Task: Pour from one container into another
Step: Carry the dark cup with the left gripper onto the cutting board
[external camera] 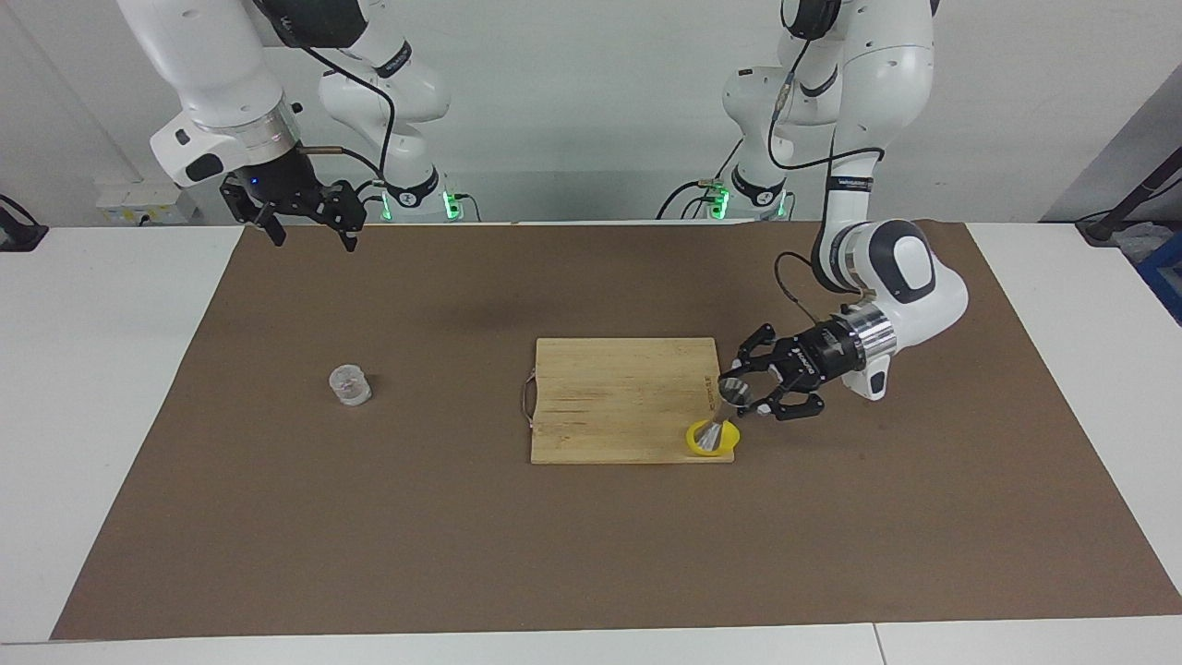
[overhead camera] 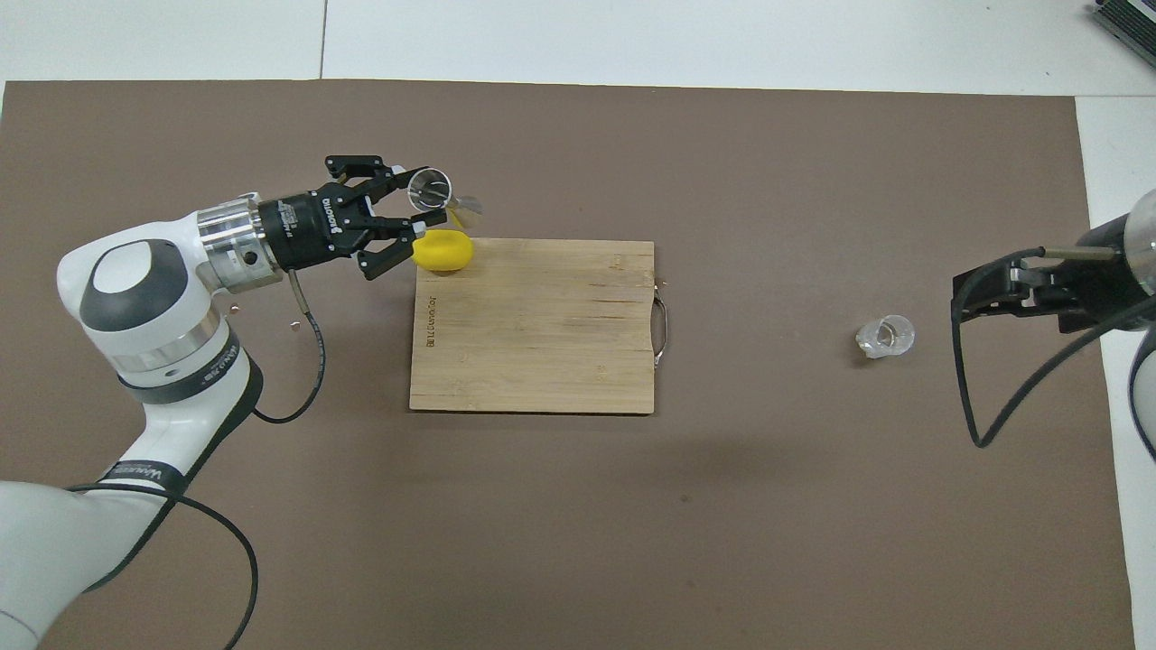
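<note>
The small clear glass cup [external camera: 349, 385] stands on the brown mat toward the right arm's end of the table; it also shows in the overhead view [overhead camera: 885, 336]. My left gripper [external camera: 744, 388] [overhead camera: 417, 204] is shut on the steel hourglass jigger [external camera: 732, 392] [overhead camera: 428, 190]. It holds the jigger tilted in the air over the lemon at the corner of the cutting board. My right gripper [external camera: 309, 231] [overhead camera: 980, 293] is open and empty, raised over the right arm's end of the mat, and waits.
A wooden cutting board [external camera: 623, 397] [overhead camera: 533, 325] lies in the middle of the mat. A yellow lemon [external camera: 730, 434] [overhead camera: 442, 251] sits at the board's corner toward the left arm's end, partly covered by the jigger in the facing view.
</note>
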`<move>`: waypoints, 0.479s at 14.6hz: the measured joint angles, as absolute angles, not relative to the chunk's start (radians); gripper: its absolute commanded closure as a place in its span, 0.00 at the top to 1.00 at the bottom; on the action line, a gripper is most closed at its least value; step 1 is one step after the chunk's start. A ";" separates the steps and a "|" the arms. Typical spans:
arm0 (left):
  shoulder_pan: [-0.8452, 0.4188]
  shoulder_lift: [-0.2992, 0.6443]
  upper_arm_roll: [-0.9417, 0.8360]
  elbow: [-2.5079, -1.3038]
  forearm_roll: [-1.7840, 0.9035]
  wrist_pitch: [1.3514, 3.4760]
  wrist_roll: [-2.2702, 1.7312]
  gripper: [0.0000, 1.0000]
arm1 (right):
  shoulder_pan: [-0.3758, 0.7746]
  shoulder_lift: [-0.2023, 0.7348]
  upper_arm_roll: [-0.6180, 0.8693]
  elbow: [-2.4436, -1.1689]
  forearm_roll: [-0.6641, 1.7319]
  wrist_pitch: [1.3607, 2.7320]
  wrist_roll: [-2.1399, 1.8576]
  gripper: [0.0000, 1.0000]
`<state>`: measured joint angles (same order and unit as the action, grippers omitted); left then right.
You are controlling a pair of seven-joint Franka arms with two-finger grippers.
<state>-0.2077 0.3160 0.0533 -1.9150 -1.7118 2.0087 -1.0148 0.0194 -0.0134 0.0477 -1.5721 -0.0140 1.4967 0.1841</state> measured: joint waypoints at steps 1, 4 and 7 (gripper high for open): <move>-0.244 0.316 0.051 -1.915 -1.713 2.049 -1.019 0.00 | 0.019 -0.013 0.048 -1.572 -0.014 1.497 0.184 1.00; -0.350 0.316 0.048 -1.915 -1.733 2.160 -1.027 0.00 | 0.019 -0.013 0.048 -1.572 -0.014 1.497 0.184 1.00; -0.443 0.319 0.047 -1.920 -1.772 2.267 -1.036 0.00 | 0.019 -0.013 0.048 -1.572 -0.014 1.497 0.184 0.96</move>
<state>-0.4434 0.3189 0.0469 -1.9200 -1.7716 2.2669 -1.0355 0.0194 -0.0134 0.0477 -1.5721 -0.0140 1.4967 0.1841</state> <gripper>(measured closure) 0.502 0.000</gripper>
